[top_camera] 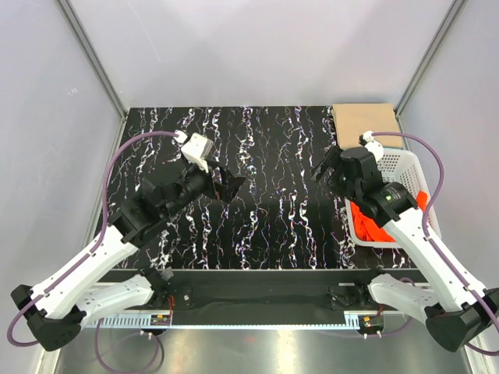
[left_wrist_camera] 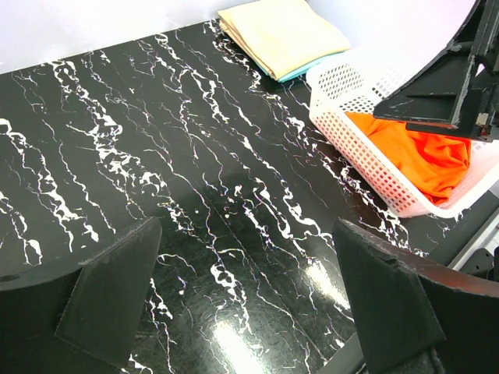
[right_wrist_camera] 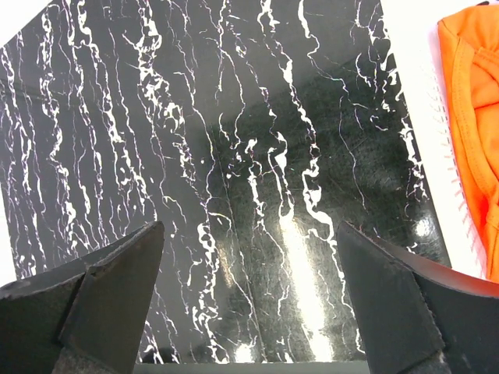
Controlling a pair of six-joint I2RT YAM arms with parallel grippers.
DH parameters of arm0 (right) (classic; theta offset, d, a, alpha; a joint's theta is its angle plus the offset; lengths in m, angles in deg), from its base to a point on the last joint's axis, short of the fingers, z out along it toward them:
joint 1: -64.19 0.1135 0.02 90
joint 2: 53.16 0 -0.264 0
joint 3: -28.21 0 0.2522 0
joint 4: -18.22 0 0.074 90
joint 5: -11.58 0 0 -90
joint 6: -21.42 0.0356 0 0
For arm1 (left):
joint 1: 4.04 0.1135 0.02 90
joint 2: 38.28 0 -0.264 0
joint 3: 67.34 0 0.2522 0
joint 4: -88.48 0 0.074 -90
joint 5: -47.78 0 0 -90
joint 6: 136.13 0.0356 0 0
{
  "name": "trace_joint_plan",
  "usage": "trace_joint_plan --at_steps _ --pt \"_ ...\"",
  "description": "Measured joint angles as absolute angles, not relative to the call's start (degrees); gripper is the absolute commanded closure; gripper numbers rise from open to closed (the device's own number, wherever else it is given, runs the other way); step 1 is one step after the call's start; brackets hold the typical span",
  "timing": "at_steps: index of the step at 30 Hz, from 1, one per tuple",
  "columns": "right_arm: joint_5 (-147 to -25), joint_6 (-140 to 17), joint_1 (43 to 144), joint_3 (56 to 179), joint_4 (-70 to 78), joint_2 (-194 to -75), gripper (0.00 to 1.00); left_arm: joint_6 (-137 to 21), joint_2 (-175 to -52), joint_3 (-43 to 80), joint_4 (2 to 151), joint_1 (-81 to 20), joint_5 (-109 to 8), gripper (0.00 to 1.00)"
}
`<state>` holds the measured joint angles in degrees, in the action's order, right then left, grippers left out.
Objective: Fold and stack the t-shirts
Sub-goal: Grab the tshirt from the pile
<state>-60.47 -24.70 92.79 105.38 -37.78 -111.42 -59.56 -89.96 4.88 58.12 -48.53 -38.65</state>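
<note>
A bright orange-red t-shirt [top_camera: 368, 227] lies crumpled in a white mesh basket [top_camera: 404, 165] at the table's right side. It also shows in the left wrist view [left_wrist_camera: 425, 156] and the right wrist view [right_wrist_camera: 477, 117]. A folded tan t-shirt [top_camera: 365, 125] lies at the back right corner, with a teal t-shirt's edge [left_wrist_camera: 313, 68] showing under it. My left gripper [top_camera: 227, 184] hangs open over the table's left middle, holding nothing [left_wrist_camera: 245, 234]. My right gripper [top_camera: 325, 172] hovers open just left of the basket, also holding nothing [right_wrist_camera: 249, 234].
The table [top_camera: 265, 164] has a black top with white marbling. Grey walls with metal posts close in the back and sides. The basket's rim [left_wrist_camera: 343, 86] stands above the table at the right, close to the folded stack [left_wrist_camera: 284, 35].
</note>
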Motion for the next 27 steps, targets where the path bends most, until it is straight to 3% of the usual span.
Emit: trace_joint_plan --at_steps 7,12,15,21,27 --pt "-56.21 -24.16 92.79 106.19 -37.48 -113.89 0.00 -59.56 -89.32 4.88 58.14 -48.53 -38.52 0.01" --pt "-46.35 -25.51 89.82 115.96 -40.58 -124.18 0.00 -59.51 -89.32 4.88 58.12 -48.53 -38.39 0.01" --pt "-42.85 -25.34 80.66 122.52 -42.59 -131.70 0.03 -59.43 -89.30 4.88 58.07 -48.53 -38.06 0.01" --pt "-39.88 -23.37 62.71 119.99 -43.38 -137.38 0.27 -59.43 -88.82 4.88 58.14 -48.53 -37.88 0.01" --pt "-36.67 -17.89 54.30 119.29 -48.12 -145.65 0.27 -59.41 -88.43 4.88 58.14 -48.53 -37.91 0.01"
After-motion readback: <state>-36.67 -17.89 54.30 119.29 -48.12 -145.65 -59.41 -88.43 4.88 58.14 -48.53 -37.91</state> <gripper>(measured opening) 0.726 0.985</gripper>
